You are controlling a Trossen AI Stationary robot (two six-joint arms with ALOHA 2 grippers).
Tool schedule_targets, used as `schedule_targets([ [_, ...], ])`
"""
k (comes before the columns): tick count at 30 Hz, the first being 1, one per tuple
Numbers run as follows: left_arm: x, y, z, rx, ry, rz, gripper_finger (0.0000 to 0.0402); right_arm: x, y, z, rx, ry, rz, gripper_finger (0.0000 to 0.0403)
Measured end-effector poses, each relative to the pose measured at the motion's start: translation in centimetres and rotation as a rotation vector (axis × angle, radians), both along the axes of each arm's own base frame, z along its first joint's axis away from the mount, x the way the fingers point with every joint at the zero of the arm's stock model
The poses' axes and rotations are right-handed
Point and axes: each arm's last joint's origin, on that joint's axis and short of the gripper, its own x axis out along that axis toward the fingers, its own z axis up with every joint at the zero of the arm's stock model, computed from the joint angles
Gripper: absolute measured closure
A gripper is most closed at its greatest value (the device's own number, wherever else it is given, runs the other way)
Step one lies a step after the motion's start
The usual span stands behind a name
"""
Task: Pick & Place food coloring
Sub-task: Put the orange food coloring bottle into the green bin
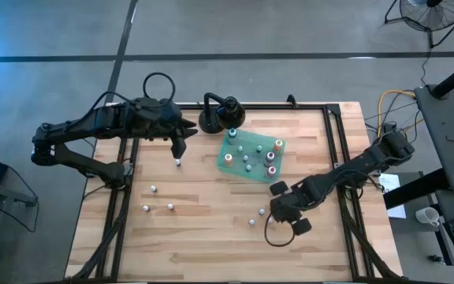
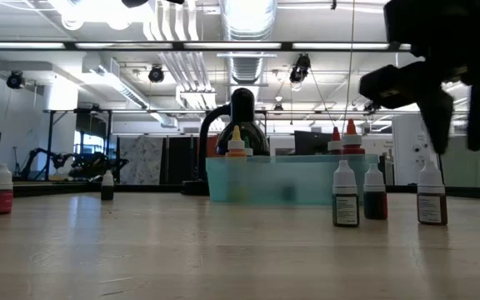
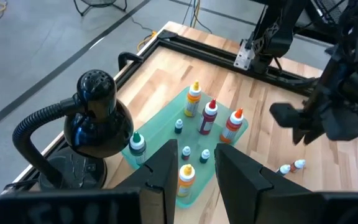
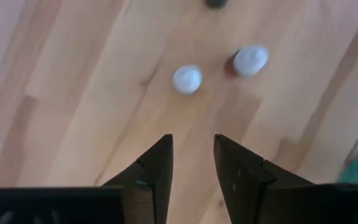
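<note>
The bench (image 1: 211, 229) is of light wood planks, the bin (image 1: 235, 167) at upper centre is green, and the food coloring (image 3: 211, 117) bottles have red, orange, yellow and green caps.

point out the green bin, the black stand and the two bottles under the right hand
green bin (image 1: 258, 171): high view, bare patch near its lower edge.
black stand (image 3: 95, 118): left wrist view, its rounded black head.
two bottles (image 4: 187, 79): right wrist view, white cap of the nearer one, seen from above.
</note>
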Motion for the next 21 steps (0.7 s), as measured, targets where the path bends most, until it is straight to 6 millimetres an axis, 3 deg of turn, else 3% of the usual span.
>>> schedule_targets([
  [14, 0.0, 0.0, 0.0, -0.044, -0.011, 0.008, 0.0321, 2.3, 1.0, -2.8, 0.065, -0.151, 0.022, 0.0293],
  [21, 0.0, -0.1, -0.1, -0.053, -0.005, -0.006, 0.0321, 2.4, 1.1, -2.9, 0.087, -0.143, -0.037, 0.0293],
])
